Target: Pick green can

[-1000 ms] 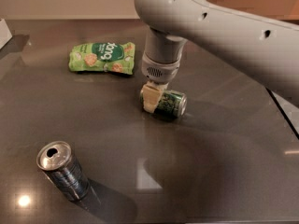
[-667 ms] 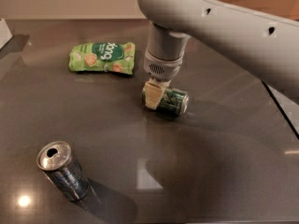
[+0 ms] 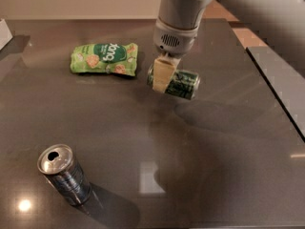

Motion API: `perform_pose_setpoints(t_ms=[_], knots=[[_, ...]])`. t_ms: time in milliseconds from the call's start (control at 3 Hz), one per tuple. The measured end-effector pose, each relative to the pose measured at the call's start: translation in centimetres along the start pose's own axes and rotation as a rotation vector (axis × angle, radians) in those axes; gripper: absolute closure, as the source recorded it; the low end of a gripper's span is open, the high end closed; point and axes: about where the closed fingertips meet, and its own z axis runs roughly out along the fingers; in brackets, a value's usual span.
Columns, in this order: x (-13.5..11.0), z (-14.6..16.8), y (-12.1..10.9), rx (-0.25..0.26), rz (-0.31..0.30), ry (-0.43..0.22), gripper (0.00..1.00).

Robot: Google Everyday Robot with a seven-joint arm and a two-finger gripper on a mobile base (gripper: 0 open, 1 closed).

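The pincer (image 3: 164,79) hangs below the robot's thick grey cylindrical wrist (image 3: 175,20) in the upper middle of the view. It is closed on the green can (image 3: 184,84), a small dark metal drink can with pale patterned print and silver ends. One pale cream finger (image 3: 162,74) crosses the near face of the can close to its left end; the other finger is hidden behind the can. The green can lies on its side in this grip, its long axis running left to right and dipping a little toward the right. Its right silver end faces the right edge of the view. It is held up clear of the counter (image 3: 228,156); a dim dark patch lies on the glossy surface just below and to the right of it.

Just left of the pincer, a flat bright green snack bag with white lettering (image 3: 105,58) lies on the dark grey polished counter, near the can but apart from it. Well away, in the near left corner, a silver and dark-blue drink can (image 3: 65,174) stands upright, its opened silver top toward the camera and a shadow stretching to its right. A paler grey strip (image 3: 281,80) runs along the counter's right side.
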Motion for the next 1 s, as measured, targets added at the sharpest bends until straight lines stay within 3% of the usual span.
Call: perform_pose_setpoints(t_ms=[667, 1000], knots=[[-0.8, -6.7, -0.9, 0.012, -0.089, -0.102, 1.00], [-1.7, -7.0, -1.4, 0.037, -0.092, -0.136, 1.00]])
